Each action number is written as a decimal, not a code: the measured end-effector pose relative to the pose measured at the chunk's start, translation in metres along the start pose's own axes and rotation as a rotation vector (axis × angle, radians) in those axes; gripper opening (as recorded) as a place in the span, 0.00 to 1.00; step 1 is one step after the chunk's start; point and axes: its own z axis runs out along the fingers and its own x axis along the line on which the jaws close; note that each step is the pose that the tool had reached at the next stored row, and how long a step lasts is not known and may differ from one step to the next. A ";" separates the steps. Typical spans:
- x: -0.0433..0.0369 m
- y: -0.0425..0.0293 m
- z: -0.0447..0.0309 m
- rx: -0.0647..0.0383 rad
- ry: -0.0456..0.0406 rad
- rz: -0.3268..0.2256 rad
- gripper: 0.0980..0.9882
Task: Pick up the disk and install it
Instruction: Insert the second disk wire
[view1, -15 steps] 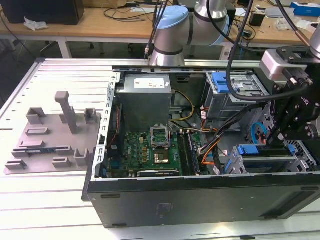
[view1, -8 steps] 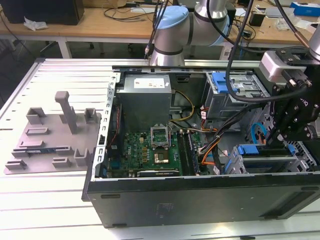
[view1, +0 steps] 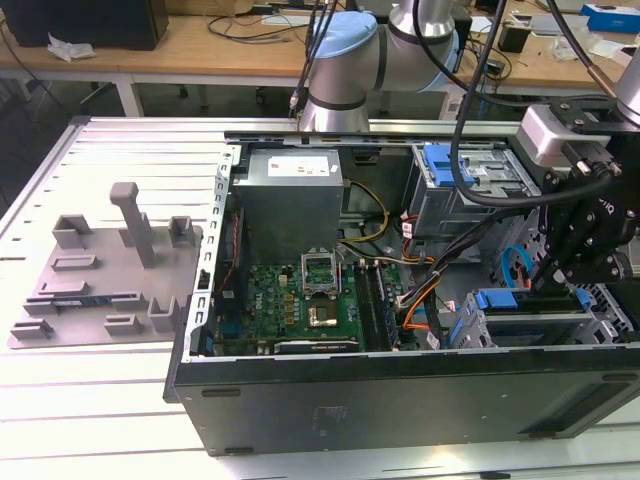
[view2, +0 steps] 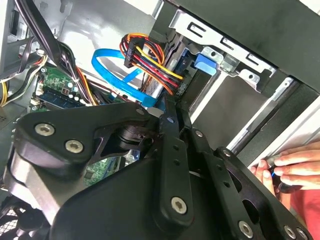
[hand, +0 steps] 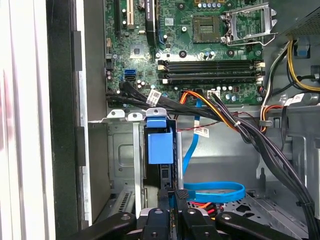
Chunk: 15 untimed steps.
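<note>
Arm: your gripper hangs down inside the case, over the drive cage.
Fingers: pressed together, pinching the disk by its top edge.
Disk: upright in the cage slot, blue frame showing.
Case: motherboard beside the cage.

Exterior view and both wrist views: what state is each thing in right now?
Black computer case: lying flat, side open.
Silver-grey disk in blue plastic frame: on edge in the metal drive cage.
Processor socket: empty, cover flipped open.
Memory slots: empty.
Gripper: close to the disk.
Person's hand: beyond the case edge.
</note>
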 end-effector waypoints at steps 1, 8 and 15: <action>-0.0003 0.0000 0.0001 0.000 0.0000 0.000 0.07; -0.0007 0.0000 0.0011 0.000 0.0002 -0.001 0.07; -0.0005 -0.0004 0.0018 0.000 -0.0001 -0.001 0.07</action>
